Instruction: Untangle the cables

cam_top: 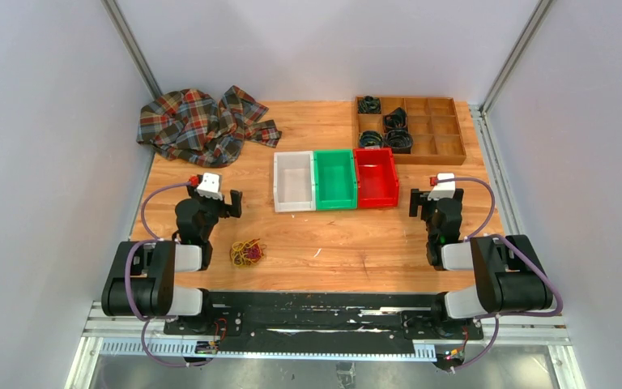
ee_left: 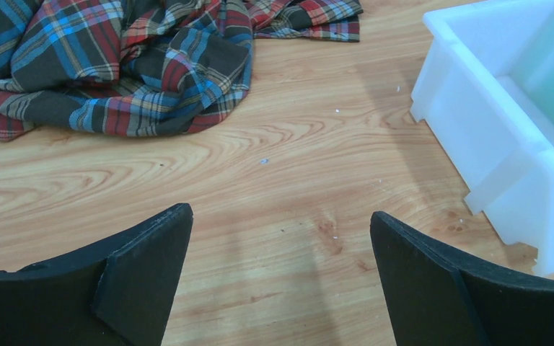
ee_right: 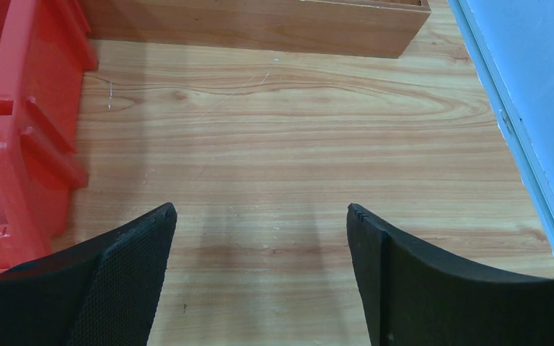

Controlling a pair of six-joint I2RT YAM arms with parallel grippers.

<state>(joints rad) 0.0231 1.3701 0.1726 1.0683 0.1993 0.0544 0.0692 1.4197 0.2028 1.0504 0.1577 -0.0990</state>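
One tangle of cables (cam_top: 248, 253), near left tool (cam_top: 231, 204), not touching

Tangled cables (cam_top: 248, 253) on the table (cam_top: 356, 243)
They lie front-left of the green bin (cam_top: 335, 180); a plaid cloth (cam_top: 198, 126) sits back-left of it.

The near strip of the worktop (cam_top: 356, 247) lies open, broken only by the cables (cam_top: 248, 252) at near left. A white bin (cam_top: 293, 181), green bin (cam_top: 334, 178) and red bin (cam_top: 375, 176), touching side by side, bar the middle. A plaid cloth (cam_top: 202, 123) fills the far left, a wooden tray (cam_top: 445, 147) the far right; bare lanes run left of the white bin and right of the red bin
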